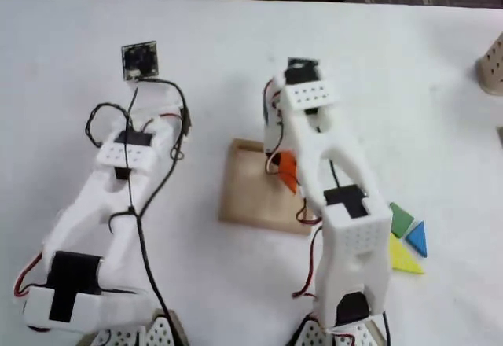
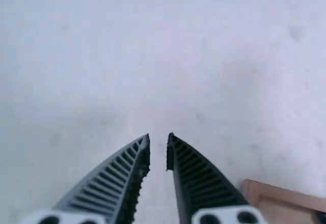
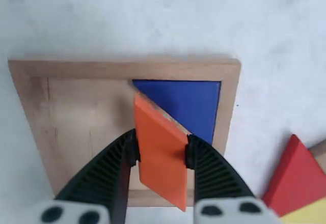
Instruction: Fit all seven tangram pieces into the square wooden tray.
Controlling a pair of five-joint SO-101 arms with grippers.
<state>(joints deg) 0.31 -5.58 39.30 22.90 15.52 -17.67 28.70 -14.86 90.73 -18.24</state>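
R gripper (image 3: pixel 161 141) clamped on orange piece (image 3: pixel 155 122), tilted over tray (image 3: pixel 35 107), 3 o'clock side in high view, long axis approx 12–6, edge overlapping seated blue triangle (image 3: pixel 188 99). L gripper (image 2: pixel 158 137) empty, slightly apart, off tray's 9 o'clock.

The shallow square wooden tray (image 1: pixel 250 193) lies flat near the middle of the white table (image 1: pixel 228 63). A large blue triangle (image 3: pixel 188 104) lies flat inside it, its square corner set into one tray corner. An orange parallelogram (image 3: pixel 160 155), pinched by the right gripper (image 3: pixel 160 145), is tilted over the tray floor, with one end overlapping the blue triangle's long edge. Near the tray's right edge, a green piece (image 1: pixel 401 219), a small blue triangle (image 1: pixel 417 239), a yellow triangle (image 1: pixel 404 259) and a red triangle (image 3: pixel 295 175) lie on the table.
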